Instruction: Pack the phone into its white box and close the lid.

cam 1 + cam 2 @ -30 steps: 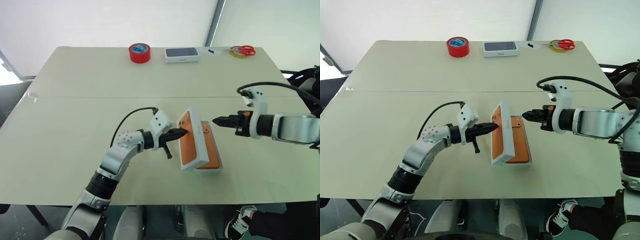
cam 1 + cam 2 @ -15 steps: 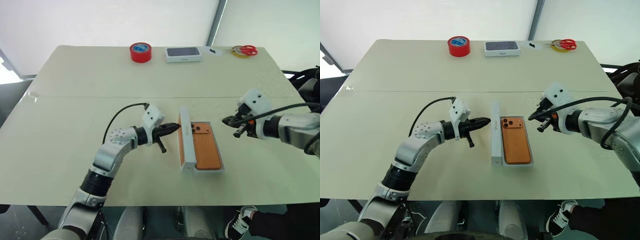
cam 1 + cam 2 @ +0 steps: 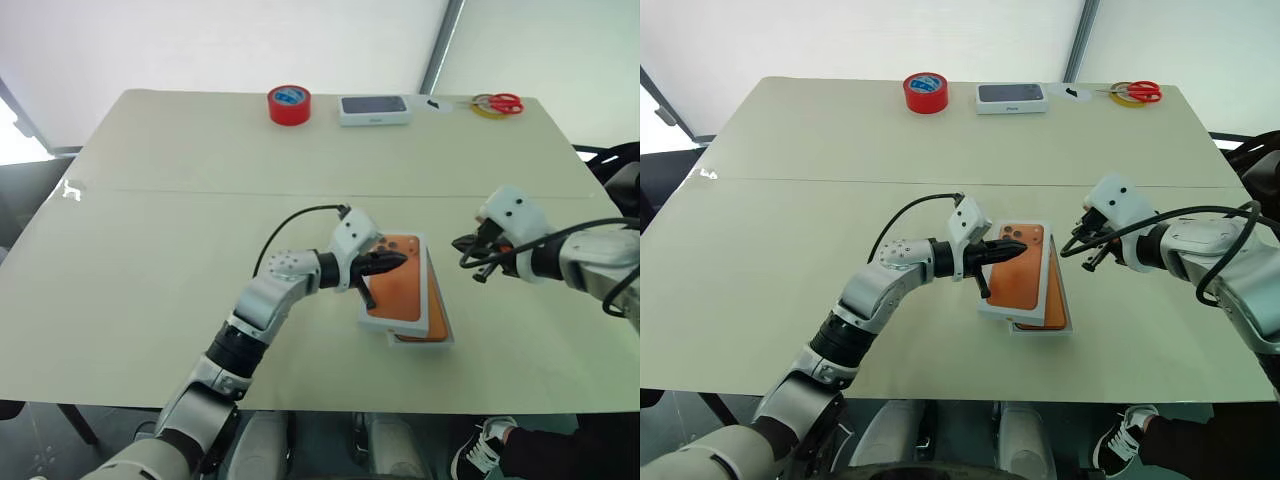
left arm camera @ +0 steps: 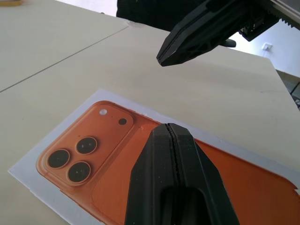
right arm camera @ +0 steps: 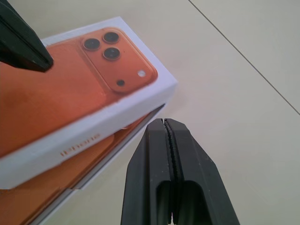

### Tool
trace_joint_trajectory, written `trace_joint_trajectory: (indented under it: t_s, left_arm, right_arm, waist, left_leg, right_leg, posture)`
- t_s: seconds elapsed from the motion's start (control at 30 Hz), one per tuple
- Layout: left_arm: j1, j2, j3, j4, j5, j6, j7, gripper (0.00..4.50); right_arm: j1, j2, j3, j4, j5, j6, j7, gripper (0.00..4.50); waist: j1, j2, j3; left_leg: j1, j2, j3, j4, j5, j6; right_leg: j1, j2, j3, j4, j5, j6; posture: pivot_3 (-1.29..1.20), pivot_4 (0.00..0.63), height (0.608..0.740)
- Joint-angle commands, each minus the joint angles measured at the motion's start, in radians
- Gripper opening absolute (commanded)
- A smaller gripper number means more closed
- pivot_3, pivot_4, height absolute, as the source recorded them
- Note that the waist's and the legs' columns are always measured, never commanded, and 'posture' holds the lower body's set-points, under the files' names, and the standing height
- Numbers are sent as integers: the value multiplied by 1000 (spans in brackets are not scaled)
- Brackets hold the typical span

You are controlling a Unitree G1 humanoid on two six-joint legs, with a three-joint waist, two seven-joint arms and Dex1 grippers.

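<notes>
Looks like a lab/test setup, not a home: plain beige table (image 3: 180,250) w/ white screen walls (image 3: 200,40) behind, grey post (image 3: 440,45) at far side. Far edge holds props: red tape roll (image 3: 288,104), small boxed phone (image 3: 375,108), scissors (image 3: 497,101).

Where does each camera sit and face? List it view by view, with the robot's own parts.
Both eyes: on the head, looking forward and down at the table; both arms show, reaching toward the box lid.
Left wrist: on the left arm, looking along its shut jaws over the lid; the right jaws' tip shows beyond.
Right wrist: on the right arm, looking along its shut jaws at the lid's corner; the left jaws' tip shows.
Shared: both wrist views show the lid's printed orange phone.
</notes>
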Motion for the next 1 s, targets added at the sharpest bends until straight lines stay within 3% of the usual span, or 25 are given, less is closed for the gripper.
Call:
trace_joint_trajectory:
  t_s: [0.03, 0.2, 0.43, 0.77, 1.0]
  left_arm:
    - [5, 49, 79, -94, -41, 17, -2, 0]
    - [44, 158, 147, -165, -52, 52, 3, 0]
    - [104, 293, 112, -185, -3, 69, -30, 0]
    - [81, 264, -16, -104, 60, 66, -58, 0]
    - [47, 209, -38, -81, 45, 86, -80, 0]
  right_arm:
    - [19, -15, -34, -22, -62, -23, 18, 28]
    - [23, 2, -25, -31, -103, -30, 55, 28]
    - [1, 29, 15, -60, -129, 8, 86, 28]
    - [8, 67, 92, -152, -168, 60, 104, 28]
    - [-2, 128, 125, -214, -162, 111, 97, 28]
  waist:
    - [-1, 0, 0]
    - [-1, 0, 0]
    - [1, 0, 0]
    - [0, 0, 0]
    - [0, 0, 0]
  left_leg:
    - [0, 0, 0, 0, 0, 0]
    - [1, 0, 0, 0, 0, 0]
    - [1, 0, 0, 0, 0, 0]
    - [1, 0, 0, 0, 0, 0]
    - [2, 0, 0, 1, 0, 0]
  right_leg:
    - [0, 0, 0, 0, 0, 0]
    - [0, 0, 0, 1, 1, 2]
    - [1, 0, 0, 0, 1, 2]
    - [1, 0, 0, 1, 1, 2]
    - [1, 0, 0, 1, 2, 1]
  posture:
    - [0, 150, 740]
    - [0, 150, 740]
    - [0, 150, 740]
    - [0, 150, 740]
    - [0, 150, 740]
